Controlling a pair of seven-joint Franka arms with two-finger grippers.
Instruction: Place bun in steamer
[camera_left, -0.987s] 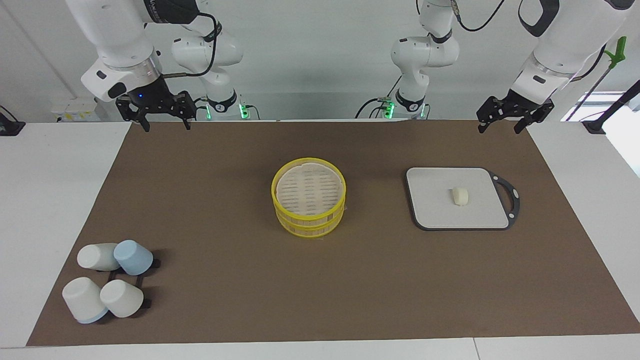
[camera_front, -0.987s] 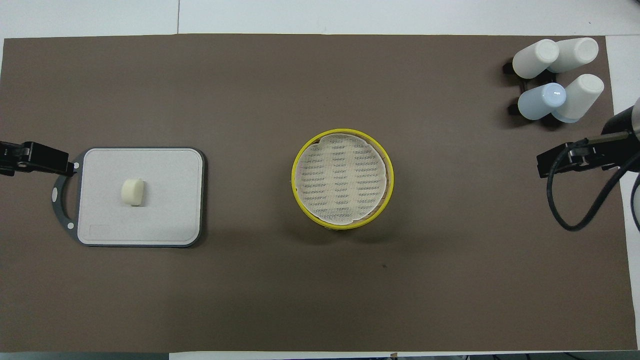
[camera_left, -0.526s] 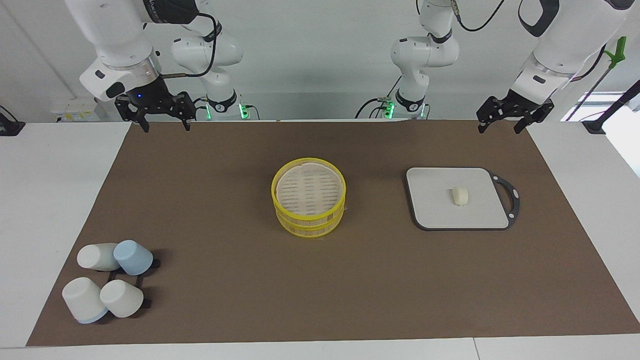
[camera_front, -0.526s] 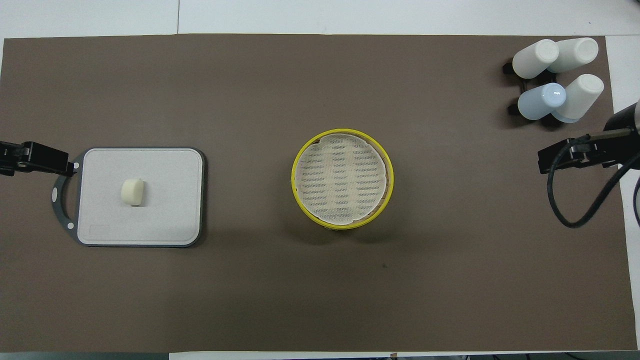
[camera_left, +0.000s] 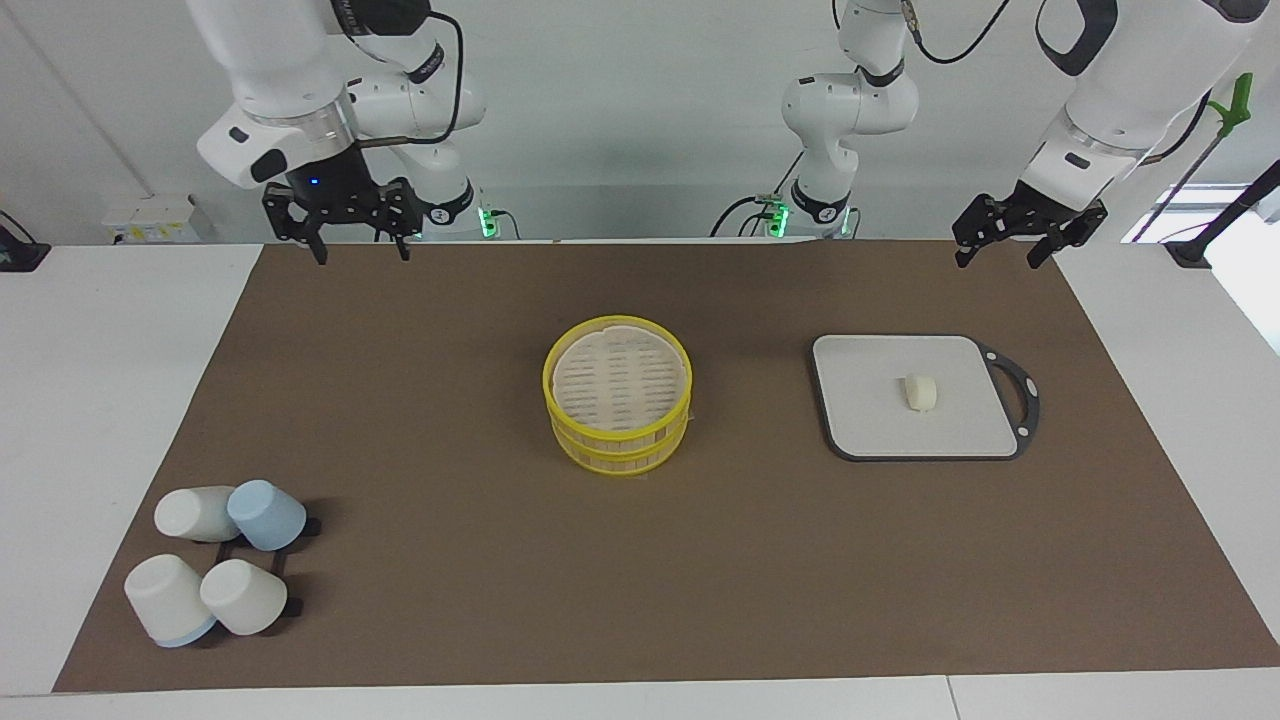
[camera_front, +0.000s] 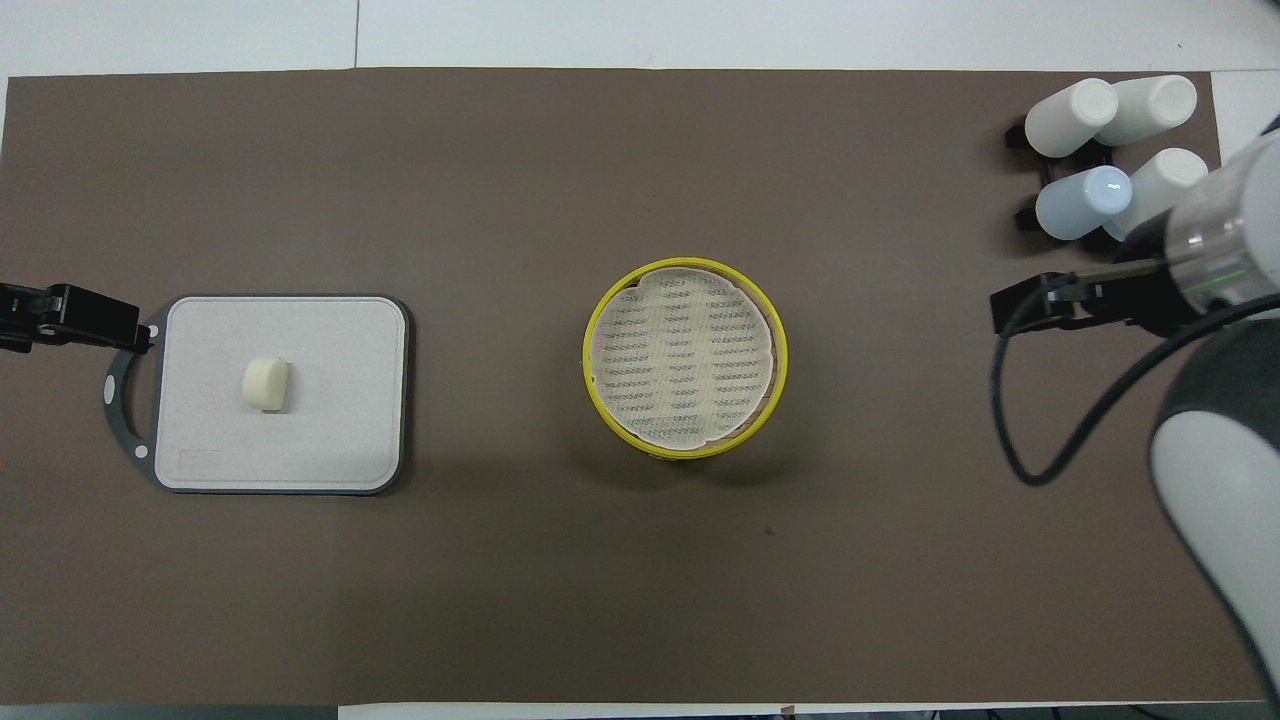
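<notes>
The bun (camera_left: 920, 391), a small cream dough lump, lies on the grey square board (camera_left: 870, 415) toward the left arm's end of the table; it also shows in the overhead view (camera_front: 266, 384). The steamer (camera_left: 617, 382), with yellow rims and a pale slatted floor, stands empty at the middle of the brown mat (camera_front: 684, 355). My left gripper (camera_left: 998, 258) is open and empty, raised over the mat at its own end, near the board's handle (camera_front: 90, 320). My right gripper (camera_left: 360, 252) is open and empty, raised over the mat at its own end (camera_front: 1030, 310).
Several upturned cups (camera_left: 215, 555), white and one pale blue, sit on a black rack at the right arm's end, farthest from the robots (camera_front: 1110, 150). The board (camera_front: 330, 400) has a dark handle loop. The brown mat (camera_left: 450, 600) covers most of the white table.
My right arm has swung toward the middle of the table and its gripper has shifted the same way. The left arm, bun and steamer have not moved.
</notes>
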